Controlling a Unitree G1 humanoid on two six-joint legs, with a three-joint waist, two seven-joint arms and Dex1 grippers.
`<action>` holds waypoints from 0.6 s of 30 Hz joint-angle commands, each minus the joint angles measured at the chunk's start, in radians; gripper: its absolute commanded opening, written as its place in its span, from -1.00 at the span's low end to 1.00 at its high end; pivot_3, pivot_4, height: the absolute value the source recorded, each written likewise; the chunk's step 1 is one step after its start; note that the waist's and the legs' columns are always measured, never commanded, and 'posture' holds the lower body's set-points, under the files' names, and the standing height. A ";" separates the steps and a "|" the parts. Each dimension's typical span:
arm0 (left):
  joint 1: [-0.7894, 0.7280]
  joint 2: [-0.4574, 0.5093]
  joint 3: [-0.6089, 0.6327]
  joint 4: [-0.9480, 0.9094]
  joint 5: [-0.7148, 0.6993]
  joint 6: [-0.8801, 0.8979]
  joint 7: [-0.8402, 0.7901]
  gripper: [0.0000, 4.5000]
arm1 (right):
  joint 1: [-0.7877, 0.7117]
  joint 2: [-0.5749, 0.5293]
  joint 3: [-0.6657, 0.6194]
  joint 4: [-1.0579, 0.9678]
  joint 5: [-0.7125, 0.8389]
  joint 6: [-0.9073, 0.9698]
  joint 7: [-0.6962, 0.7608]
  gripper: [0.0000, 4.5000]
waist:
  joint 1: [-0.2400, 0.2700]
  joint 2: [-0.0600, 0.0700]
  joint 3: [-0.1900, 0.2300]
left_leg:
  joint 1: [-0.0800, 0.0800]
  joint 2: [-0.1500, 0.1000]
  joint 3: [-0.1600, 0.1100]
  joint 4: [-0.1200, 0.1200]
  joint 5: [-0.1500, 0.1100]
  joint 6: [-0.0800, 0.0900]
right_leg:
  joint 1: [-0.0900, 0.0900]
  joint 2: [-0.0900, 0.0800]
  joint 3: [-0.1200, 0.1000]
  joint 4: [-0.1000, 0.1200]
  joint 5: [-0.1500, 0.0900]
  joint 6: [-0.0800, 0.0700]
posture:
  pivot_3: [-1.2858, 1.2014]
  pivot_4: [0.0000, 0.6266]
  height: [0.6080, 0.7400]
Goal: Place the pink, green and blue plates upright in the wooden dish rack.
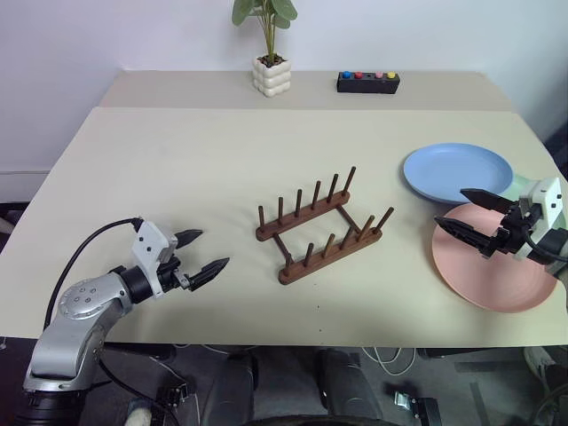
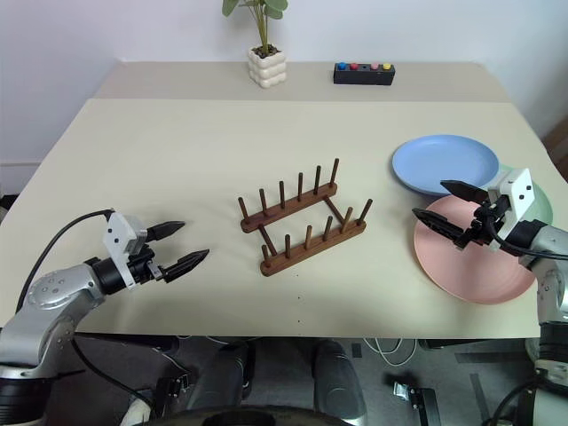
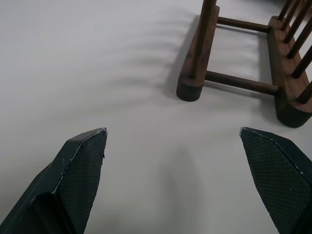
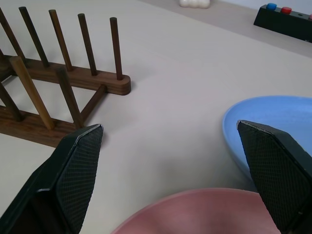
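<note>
Looking down over the beige desk [image 1: 177, 160], we find the wooden dish rack [image 1: 321, 228] near its middle, empty, its pegs upright. Our left end effector [image 1: 202, 252] hovers above the desk to the rack's left, fingers spread wide and holding nothing. Our right end effector [image 1: 469, 211] is likewise wide open and empty, poised over the plates at the desk's right side. The pink plate [image 1: 493, 266] lies flat nearest us, its near-right rim partly hidden behind our right arm. The blue plate [image 1: 457, 171] lies flat just beyond it. The green plate [image 2: 543, 206] is mostly covered: we can see only slivers of pale green past the blue and pink rims, behind the wrist. At the far edge stand a potted plant [image 1: 271, 62], its leaves cut off, and a black button box [image 1: 367, 82].
</note>
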State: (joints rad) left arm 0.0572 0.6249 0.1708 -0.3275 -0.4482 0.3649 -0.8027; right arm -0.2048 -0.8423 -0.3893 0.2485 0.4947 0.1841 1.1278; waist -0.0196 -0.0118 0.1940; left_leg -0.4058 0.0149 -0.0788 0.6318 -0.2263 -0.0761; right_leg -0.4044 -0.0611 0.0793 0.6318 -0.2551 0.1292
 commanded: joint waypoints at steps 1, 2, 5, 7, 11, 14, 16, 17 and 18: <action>-0.009 0.000 0.003 -0.036 -0.013 -0.011 -0.003 1.00 | 0.006 -0.013 -0.033 -0.023 0.014 -0.009 0.001 0.99 | 0.000 0.000 0.000 | 0.000 0.000 0.000 0.000 0.000 0.000 | 0.000 0.000 0.000 0.000 0.000 0.000 | 0.03 -0.52 0.85; -0.009 0.000 0.003 -0.035 -0.013 -0.012 -0.003 1.00 | 0.007 -0.012 -0.033 -0.024 0.014 -0.009 0.000 0.99 | 0.000 0.000 0.000 | 0.000 0.000 0.000 0.000 0.000 0.000 | 0.000 0.000 0.000 0.000 0.000 0.000 | 0.03 -0.52 0.85; -0.011 -0.003 0.000 -0.041 -0.014 -0.008 0.000 1.00 | 0.004 -0.007 -0.027 -0.029 0.016 -0.009 -0.005 0.99 | -0.001 0.000 0.000 | 0.000 0.000 0.000 0.000 0.000 0.000 | 0.000 0.000 0.000 0.000 0.000 0.000 | 0.03 -0.52 0.85; -0.008 0.001 0.003 -0.045 -0.016 -0.006 -0.004 1.00 | 0.000 -0.002 -0.025 -0.042 0.019 -0.005 -0.012 0.99 | -0.001 0.000 0.000 | 0.000 0.000 0.000 0.000 0.000 0.000 | 0.000 0.000 0.000 0.000 0.000 0.000 | 0.03 -0.52 0.85; -0.006 0.009 -0.008 -0.060 -0.022 0.014 -0.012 1.00 | -0.002 0.007 -0.019 -0.039 0.013 -0.018 -0.016 0.99 | 0.000 0.000 0.000 | 0.000 0.000 0.000 0.000 0.000 0.000 | 0.000 0.000 0.000 0.000 0.000 0.000 | 0.03 -0.52 0.85; -0.002 0.016 -0.028 -0.074 -0.021 0.027 -0.027 1.00 | 0.008 0.018 -0.016 -0.049 0.011 -0.023 -0.021 0.99 | 0.000 0.000 0.000 | 0.000 0.000 0.000 0.000 0.000 0.000 | 0.000 0.000 0.000 0.000 0.000 0.000 | 0.03 -0.52 0.85; 0.007 0.021 -0.044 -0.064 -0.011 0.021 -0.046 1.00 | 0.025 0.041 -0.009 -0.075 0.012 -0.020 -0.038 0.99 | 0.000 0.000 0.000 | 0.000 0.000 0.000 0.000 0.000 0.000 | 0.000 0.000 0.000 0.000 0.000 0.000 | 0.03 -0.52 0.85; 0.009 0.024 -0.051 -0.063 -0.009 0.021 -0.052 1.00 | 0.034 0.048 -0.007 -0.096 0.015 -0.013 -0.047 0.99 | -0.001 0.000 0.000 | 0.000 0.000 0.000 0.000 0.000 0.000 | 0.000 0.000 0.000 0.000 0.000 0.000 | 0.03 -0.52 0.85; 0.005 0.023 -0.056 -0.068 -0.016 0.030 -0.055 1.00 | 0.043 0.051 -0.009 -0.122 0.022 0.001 -0.051 0.99 | 0.000 0.000 0.000 | 0.000 0.000 0.000 0.000 0.000 0.000 | 0.000 0.000 0.000 0.000 0.000 0.000 | 0.03 -0.52 0.85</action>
State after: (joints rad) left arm 0.0659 0.6306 0.1181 -0.3647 -0.4524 0.3911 -0.8464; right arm -0.1643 -0.7916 -0.3857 0.1825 0.4958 0.1820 1.0867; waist -0.0201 -0.0117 0.1940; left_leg -0.4057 0.0150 -0.0788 0.6314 -0.2262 -0.0761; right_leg -0.4045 -0.0609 0.0794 0.6318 -0.2551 0.1293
